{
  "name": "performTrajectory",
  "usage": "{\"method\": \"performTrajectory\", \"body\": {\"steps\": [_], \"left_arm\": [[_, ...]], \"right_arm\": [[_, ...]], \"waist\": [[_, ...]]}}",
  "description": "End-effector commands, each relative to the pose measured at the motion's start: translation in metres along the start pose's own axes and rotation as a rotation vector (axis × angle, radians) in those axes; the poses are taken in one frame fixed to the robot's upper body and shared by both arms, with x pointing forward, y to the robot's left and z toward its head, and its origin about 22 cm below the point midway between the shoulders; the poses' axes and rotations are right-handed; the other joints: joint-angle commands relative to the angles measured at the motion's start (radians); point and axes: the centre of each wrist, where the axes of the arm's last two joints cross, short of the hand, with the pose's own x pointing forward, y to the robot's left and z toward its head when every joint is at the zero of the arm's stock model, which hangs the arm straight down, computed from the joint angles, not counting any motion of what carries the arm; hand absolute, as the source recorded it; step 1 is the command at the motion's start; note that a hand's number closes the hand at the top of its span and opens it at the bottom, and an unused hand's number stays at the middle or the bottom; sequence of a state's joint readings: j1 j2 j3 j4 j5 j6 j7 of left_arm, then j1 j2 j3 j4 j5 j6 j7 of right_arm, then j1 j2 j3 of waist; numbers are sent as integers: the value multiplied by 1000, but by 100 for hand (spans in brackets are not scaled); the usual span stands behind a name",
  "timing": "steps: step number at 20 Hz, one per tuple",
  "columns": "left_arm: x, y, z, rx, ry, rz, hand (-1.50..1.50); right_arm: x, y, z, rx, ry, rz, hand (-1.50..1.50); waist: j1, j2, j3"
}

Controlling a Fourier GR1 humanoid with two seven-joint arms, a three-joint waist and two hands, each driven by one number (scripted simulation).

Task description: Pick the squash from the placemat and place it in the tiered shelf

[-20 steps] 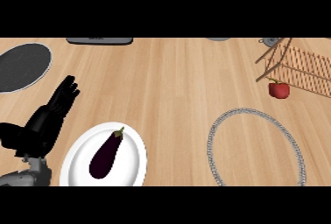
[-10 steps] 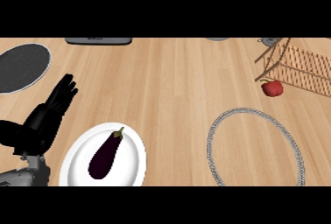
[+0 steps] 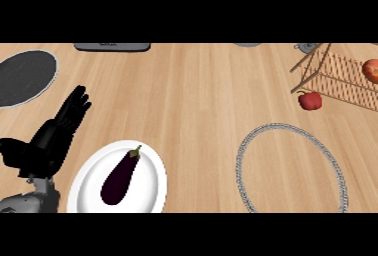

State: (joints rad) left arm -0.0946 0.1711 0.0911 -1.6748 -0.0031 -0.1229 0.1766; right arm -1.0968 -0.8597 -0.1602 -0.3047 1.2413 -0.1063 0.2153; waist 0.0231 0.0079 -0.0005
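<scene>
I see an eggplant lying on a plate at the worktop's near left, my left hand just left of it. A placemat sits near right; behind it, a pepper beside the tiered shelf.

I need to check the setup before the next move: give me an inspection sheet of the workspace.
Surface: wooden counter.
Job's things: round placemat, nothing on it; wire shelf holds a reddish thing, cut off by the edge.
Clutter: eggplant on white plate; red pepper near shelf; dark mat.
Hands: left hand open beside plate; right unseen.
Cables: nothing seen.
Surroundings: grey item at far edge.
</scene>
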Motion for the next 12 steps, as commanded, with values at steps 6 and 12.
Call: {"method": "performTrajectory", "body": {"steps": [6, 12], "left_arm": [[4, 10, 5, 5, -2, -4, 0], [13, 7, 4, 12, 6, -19, 0]], "right_arm": [[-3, -68, -9, -164, 92, -391, -150], [-14, -114, -9, -275, 172, -656, -150]], "waist": [[3, -3, 1], [-11, -9, 1]]}}
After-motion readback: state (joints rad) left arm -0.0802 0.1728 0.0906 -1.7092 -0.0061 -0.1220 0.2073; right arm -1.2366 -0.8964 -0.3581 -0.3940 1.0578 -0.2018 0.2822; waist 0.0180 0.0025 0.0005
